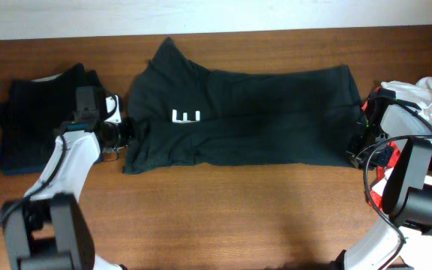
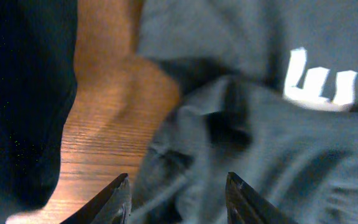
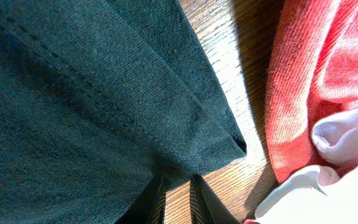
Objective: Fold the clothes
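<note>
A: Left gripper (image 2: 178, 202): jaws about half open, low over a rumpled fold at the left edge of the dark green cotton T-shirt (image 1: 261, 120). Nothing pinched.

B: And the right gripper (image 3: 176, 202)?

A: Fingers close together at the shirt's right hem corner, with a sliver of wood showing between them. Cannot tell whether the hem is caught.

B: Risk from here?

A: If only one side has cloth, a lift would likely drag the shirt askew over the brown wooden table (image 1: 238, 217). The left could also bunch several layers out of that rumple and spoil the fold.

B: Farther out?

A: The shirt lies flat mid-table, white block logo (image 1: 186, 116) up. A stack of folded dark clothes (image 1: 28, 120) sits just beside its left edge, and a red-and-white heap of unfolded clothes (image 3: 309, 93) lies near the right hem. A wide swing could snag either.
</note>
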Controlling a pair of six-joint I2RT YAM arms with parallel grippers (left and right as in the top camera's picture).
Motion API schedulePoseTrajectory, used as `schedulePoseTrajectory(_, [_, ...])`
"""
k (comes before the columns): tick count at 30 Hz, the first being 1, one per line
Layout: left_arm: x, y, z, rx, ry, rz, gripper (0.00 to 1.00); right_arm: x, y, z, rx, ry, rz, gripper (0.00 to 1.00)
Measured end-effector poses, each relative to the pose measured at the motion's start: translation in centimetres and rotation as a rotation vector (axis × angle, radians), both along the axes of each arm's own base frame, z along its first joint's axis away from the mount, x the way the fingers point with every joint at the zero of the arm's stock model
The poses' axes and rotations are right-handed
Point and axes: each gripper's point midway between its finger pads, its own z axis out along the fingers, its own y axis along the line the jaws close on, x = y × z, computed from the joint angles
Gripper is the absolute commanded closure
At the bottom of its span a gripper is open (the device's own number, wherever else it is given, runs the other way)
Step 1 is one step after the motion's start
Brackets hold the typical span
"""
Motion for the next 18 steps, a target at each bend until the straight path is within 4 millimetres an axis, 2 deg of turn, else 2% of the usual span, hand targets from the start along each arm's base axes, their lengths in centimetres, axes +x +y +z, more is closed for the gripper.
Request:
schedulePoseTrajectory(1, [-0.2, 0.1, -1.3, 0.004, 0.035, 0.003, 0.51, 0.0, 0.0, 0.0, 0.0, 0.0, 0.0, 0.82])
schedulePoseTrajectory(2, [-0.5, 0.2, -2.7, 0.008, 0.073, 0.005, 0.56, 0.0, 0.0, 0.0, 0.0, 0.0, 0.0, 0.82])
schedulePoseTrajectory(4, [-1.1, 0.3, -4.9, 0.014, 0.135, 0.007, 1.0, 0.0, 0.0, 0.0, 0.0, 0.0, -0.001, 0.82])
schedulePoseTrajectory(7, [-1.8, 1.8, -5.8, 0.092, 0.182, 0.029, 1.0, 0.0, 0.0, 0.0, 0.0, -0.001, -0.003, 0.82])
schedulePoseTrajectory(10, [-3.2, 5.3, -5.7, 0.187, 0.239, 0.112, 1.0, 0.0, 0.0, 0.0, 0.0, -0.001, -0.003, 0.82])
schedulePoseTrajectory(11, [-3.3, 6.2, -5.5, 0.189, 0.241, 0.146, 0.88, 0.0, 0.0, 0.0, 0.0, -0.001, -0.003, 0.82])
schedulePoseTrajectory(12, [-3.4, 7.1, -5.1, 0.185, 0.232, 0.183, 0.82, 0.0, 0.0, 0.0, 0.0, -0.001, -0.003, 0.82])
schedulePoseTrajectory(14, [-3.3, 7.3, -4.6, 0.176, 0.22, 0.198, 0.43, 0.0, 0.0, 0.0, 0.0, 0.0, -0.003, 0.82])
schedulePoseTrajectory(15, [-3.1, 7.4, -4.4, 0.175, 0.213, 0.208, 0.39, 0.0, 0.0, 0.0, 0.0, -0.001, -0.003, 0.82])
schedulePoseTrajectory(18, [-3.8, 7.1, -3.7, 0.158, 0.246, 0.202, 0.37, 0.0, 0.0, 0.0, 0.0, -0.001, -0.003, 0.82])
